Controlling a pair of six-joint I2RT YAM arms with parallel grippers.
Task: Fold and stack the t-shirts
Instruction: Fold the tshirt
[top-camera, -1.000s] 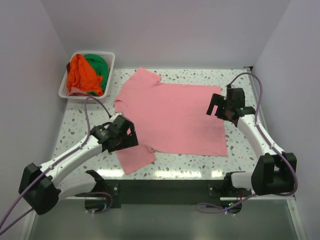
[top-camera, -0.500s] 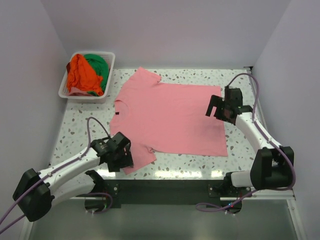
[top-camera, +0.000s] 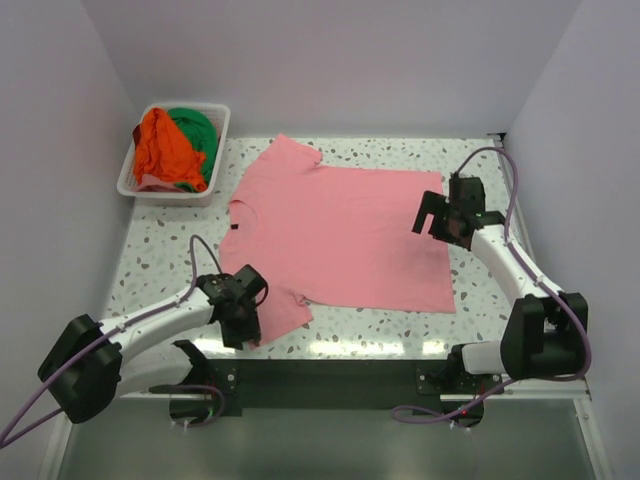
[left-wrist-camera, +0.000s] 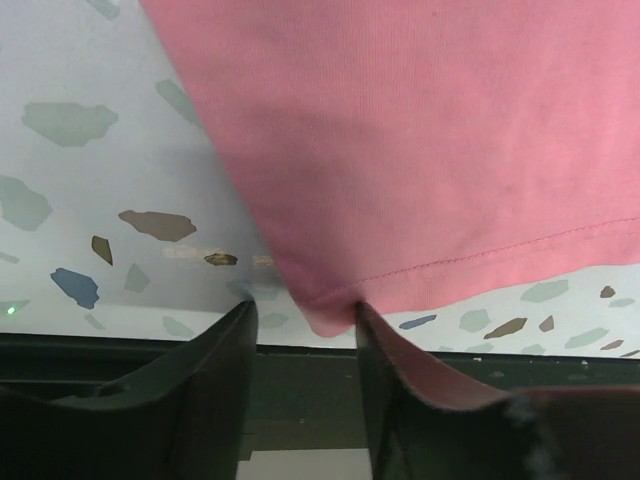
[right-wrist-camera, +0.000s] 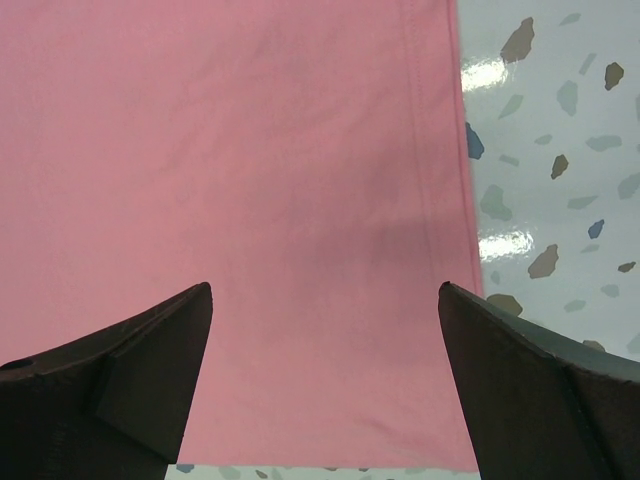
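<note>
A pink t-shirt (top-camera: 340, 235) lies spread flat on the speckled table, collar to the left and hem to the right. My left gripper (top-camera: 248, 335) is down at the corner of its near sleeve, by the table's front edge. In the left wrist view the jaws stand partly closed around that sleeve corner (left-wrist-camera: 330, 310), a gap still showing on the left side. My right gripper (top-camera: 430, 218) hovers wide open over the hem, the pink cloth (right-wrist-camera: 250, 150) below it. An orange t-shirt (top-camera: 160, 150) and a green t-shirt (top-camera: 197, 130) lie crumpled in the basket.
A white slotted basket (top-camera: 222, 130) stands at the back left corner. Walls close in the table on the left, back and right. The dark front rail (left-wrist-camera: 300, 360) runs just under my left fingers.
My left arm dropped from the sleeve's inner edge to its near corner at the table's front, and its jaws narrowed. The right arm barely moved.
</note>
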